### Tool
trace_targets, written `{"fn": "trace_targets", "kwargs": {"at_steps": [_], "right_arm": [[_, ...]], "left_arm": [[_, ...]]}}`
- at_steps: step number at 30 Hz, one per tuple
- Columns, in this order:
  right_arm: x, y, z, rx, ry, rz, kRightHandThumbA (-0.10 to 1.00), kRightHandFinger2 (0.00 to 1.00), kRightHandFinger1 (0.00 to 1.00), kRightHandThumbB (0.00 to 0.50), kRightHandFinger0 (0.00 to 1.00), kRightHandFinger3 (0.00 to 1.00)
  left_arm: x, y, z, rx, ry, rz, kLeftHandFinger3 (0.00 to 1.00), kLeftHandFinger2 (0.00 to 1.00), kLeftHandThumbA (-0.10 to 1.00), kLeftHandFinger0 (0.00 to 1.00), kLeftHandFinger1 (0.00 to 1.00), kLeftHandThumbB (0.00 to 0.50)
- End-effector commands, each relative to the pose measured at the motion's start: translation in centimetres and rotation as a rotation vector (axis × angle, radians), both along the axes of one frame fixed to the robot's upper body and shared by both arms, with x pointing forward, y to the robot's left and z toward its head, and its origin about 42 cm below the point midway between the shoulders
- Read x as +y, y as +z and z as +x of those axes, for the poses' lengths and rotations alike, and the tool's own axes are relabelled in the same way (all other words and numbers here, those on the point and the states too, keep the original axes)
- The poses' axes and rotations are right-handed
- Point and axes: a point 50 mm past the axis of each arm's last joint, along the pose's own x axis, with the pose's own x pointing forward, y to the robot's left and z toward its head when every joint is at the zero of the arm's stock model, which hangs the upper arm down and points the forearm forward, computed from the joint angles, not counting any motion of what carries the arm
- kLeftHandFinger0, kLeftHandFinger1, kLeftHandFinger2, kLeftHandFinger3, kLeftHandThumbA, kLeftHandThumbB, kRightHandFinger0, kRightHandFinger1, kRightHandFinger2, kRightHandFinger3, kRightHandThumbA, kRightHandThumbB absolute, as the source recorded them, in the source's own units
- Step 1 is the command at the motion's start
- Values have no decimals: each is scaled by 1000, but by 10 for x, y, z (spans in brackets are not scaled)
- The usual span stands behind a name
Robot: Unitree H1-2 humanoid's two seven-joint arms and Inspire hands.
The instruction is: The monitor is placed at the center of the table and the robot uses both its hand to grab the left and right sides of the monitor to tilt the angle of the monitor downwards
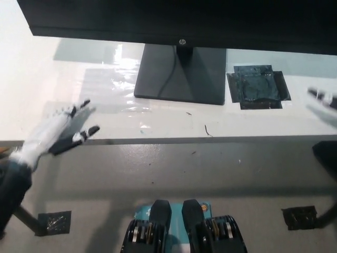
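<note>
The black monitor spans the top of the head view, its lower bezel with a small logo above the dark stand base on the white table. My white left hand hangs blurred over the table's near edge at the lower left, open with fingers spread, well clear of the monitor's left corner. My right hand shows only as a blurred streak at the right edge, below the monitor's right side and not touching it.
A square patch of black tape lies on the table right of the stand. Clear film shines left of the stand. Tape squares mark the grey floor by the table legs.
</note>
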Motion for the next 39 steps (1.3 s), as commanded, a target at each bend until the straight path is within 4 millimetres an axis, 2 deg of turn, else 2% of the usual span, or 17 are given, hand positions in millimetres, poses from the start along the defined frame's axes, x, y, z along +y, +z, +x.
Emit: {"fn": "trace_targets", "kwargs": {"at_steps": [1,3,5,7,9,11,15,17,19,20,23,27,28,30,32,35,39], "right_arm": [[-16,102,-119,-323,482,504,975,1000,1000,465,1000,1000],[-21,100,-135,-342,467,530,1000,1000,1000,500,1000,1000],[-21,101,-136,-340,468,533,1000,1000,1000,500,1000,1000],[-9,108,-170,-377,547,658,973,1000,1000,500,1000,1000],[-8,109,-173,-377,558,668,973,1000,1000,500,1000,1000],[14,118,-208,-425,660,688,943,1000,1000,500,1000,1000],[26,121,-227,-426,745,726,898,1000,1000,500,1000,1000],[54,132,-265,-433,868,723,970,1000,1000,500,1000,1000],[67,129,-277,-410,895,730,935,1000,1000,500,1000,1000],[75,118,-278,-400,905,739,908,1000,1000,500,1000,1000],[100,85,-272,-362,852,831,940,1000,1000,500,1000,1000],[130,23,-253,-290,682,810,1000,1000,1000,500,1000,1000],[136,9,-247,-271,636,798,1000,1000,1000,496,1000,1000],[147,-13,-233,-243,595,788,1000,1000,1000,440,1000,1000],[160,-44,-215,-174,530,783,1000,1000,1000,436,1000,1000],[176,-76,-197,-86,484,780,1000,1000,1000,433,1000,1000],[189,-117,-184,49,416,754,1000,1000,1000,367,1000,1000]], "left_arm": [[49,85,-125,-128,-161,-528,1000,1000,1000,1000,1000,414],[53,84,-140,-156,-181,-548,1000,1000,1000,1000,1000,385],[53,84,-140,-154,-180,-550,1000,1000,1000,1000,1000,384],[47,88,-169,-201,-219,-594,1000,1000,1000,1000,1000,360],[46,88,-172,-199,-222,-599,1000,1000,1000,1000,1000,359],[23,93,-197,-214,-272,-644,1000,1000,1000,1000,1000,373],[11,95,-209,-229,-303,-659,1000,1000,1000,1000,1000,372],[-18,100,-232,-263,-361,-707,1000,1000,1000,1000,1000,453],[-30,99,-241,-256,-392,-727,1000,1000,1000,1000,1000,439],[-37,94,-244,-223,-423,-749,1000,1000,1000,1000,1000,457],[-49,76,-242,-160,-455,-741,1000,1000,1000,1000,1000,389],[-70,29,-226,-55,-364,-765,1000,1000,1000,1000,1000,389],[-74,16,-220,-27,-325,-768,1000,1000,1000,1000,1000,423],[-78,-7,-210,15,-284,-755,1000,1000,1000,1000,1000,396],[-81,-45,-195,49,-200,-743,1000,1000,1000,1000,1000,341],[-85,-76,-181,107,-116,-730,1000,1000,1000,1000,1000,327],[-85,-109,-169,183,-34,-684,1000,1000,1000,1000,1000,349]]}}
